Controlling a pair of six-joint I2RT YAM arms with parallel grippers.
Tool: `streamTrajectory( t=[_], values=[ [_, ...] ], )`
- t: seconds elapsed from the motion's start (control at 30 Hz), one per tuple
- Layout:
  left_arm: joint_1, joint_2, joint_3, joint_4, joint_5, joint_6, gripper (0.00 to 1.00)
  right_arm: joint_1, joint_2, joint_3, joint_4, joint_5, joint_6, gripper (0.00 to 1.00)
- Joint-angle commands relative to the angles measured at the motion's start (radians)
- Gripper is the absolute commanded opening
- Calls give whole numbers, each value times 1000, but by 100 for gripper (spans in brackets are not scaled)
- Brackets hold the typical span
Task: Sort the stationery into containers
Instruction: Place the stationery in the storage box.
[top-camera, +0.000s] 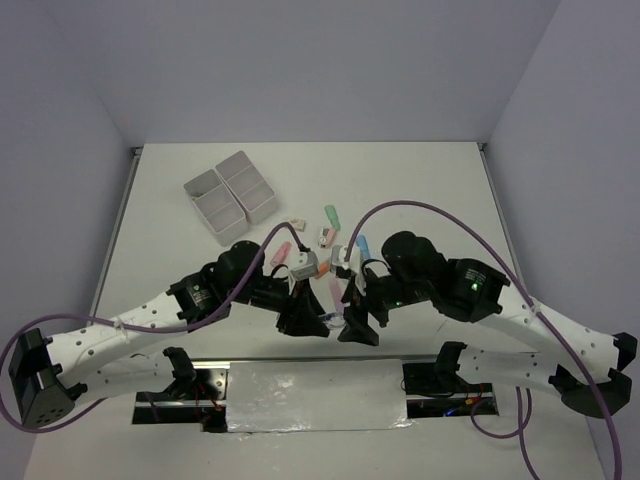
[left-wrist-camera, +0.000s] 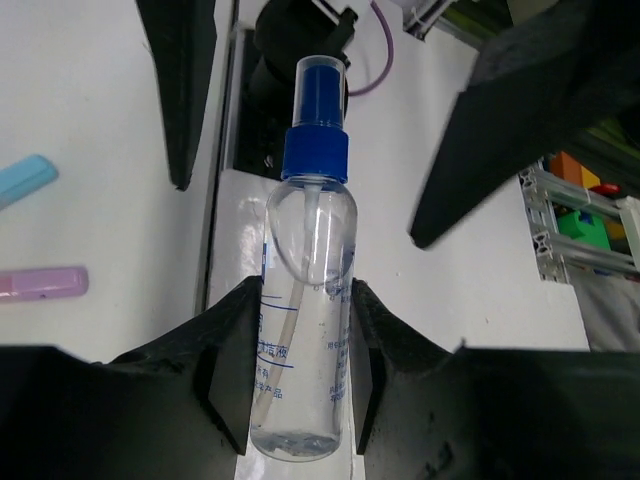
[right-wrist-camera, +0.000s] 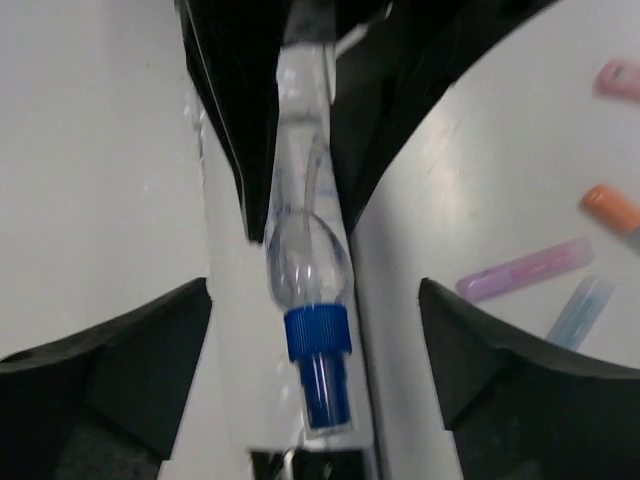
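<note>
I log left gripper (left-wrist-camera: 300, 372) pinching clear blue-capped tube (left-wrist-camera: 312, 230) mid-body, right gripper (right-wrist-camera: 312, 305) spread wide astride tube's cap, white bins (top-camera: 232, 196) well apart from tube

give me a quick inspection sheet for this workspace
surface: white table, stationery loose mid-table
job's things: bins look empty; spray bottle held; green highlighter, purple highlighter and blue highlighter lying loose
clutter: nothing seen
end effectors: left end effector shut on the spray bottle; right end effector open either side of it
cables: purple cables loop over both arms
surroundings: grey walls; coloured blocks past the table edge
</note>
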Motion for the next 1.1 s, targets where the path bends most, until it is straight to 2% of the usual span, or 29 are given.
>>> streamTrajectory(
  t=[0.0, 0.1, 0.13, 0.17, 0.3, 0.37, 0.4, 0.47, 0.5, 0.67, 0.77, 0.8, 0.9, 1.07],
  values=[
    [-12, -40, 27, 163, -90, -50, 0, -6, -86, -16, 304, 46, 84, 100],
    [-14, -49, 6, 226, -113, -86, 0, -8, -173, -100, 474, 159, 199, 100],
    [-15, -48, 5, 226, -142, -92, 0, -11, -215, -123, 530, 278, 269, 100],
    [-18, -46, 7, 224, -180, -96, 0, -11, -233, -135, 552, 279, 303, 100],
    [-34, -48, -19, 276, -311, -133, 0, -26, -331, -227, 683, 516, 545, 100],
    [-43, -66, -56, 402, -360, -179, 0, -26, -373, -272, 770, 572, 619, 93],
    [-44, -72, -74, 452, -375, -194, 0, -26, -381, -308, 782, 645, 650, 90],
    [-52, -91, -122, 555, -465, -242, 0, -26, -387, -332, 792, 671, 713, 86],
    [-54, -95, -132, 583, -484, -253, 0, -28, -387, -342, 783, 733, 747, 84],
    [-77, -98, -174, 710, -515, -277, 0, -26, -364, -362, 816, 735, 787, 82],
    [-83, -97, -183, 747, -527, -285, 0, -26, -347, -369, 833, 733, 804, 75],
    [-83, -97, -188, 752, -538, -288, 0, -26, -342, -378, 841, 727, 808, 69],
    [-83, -94, -197, 777, -552, -296, 0, -26, -336, -396, 847, 707, 822, 60],
    [-83, -82, -199, 772, -582, -303, 0, -28, -319, -421, 924, 649, 831, 53]
  ],
)
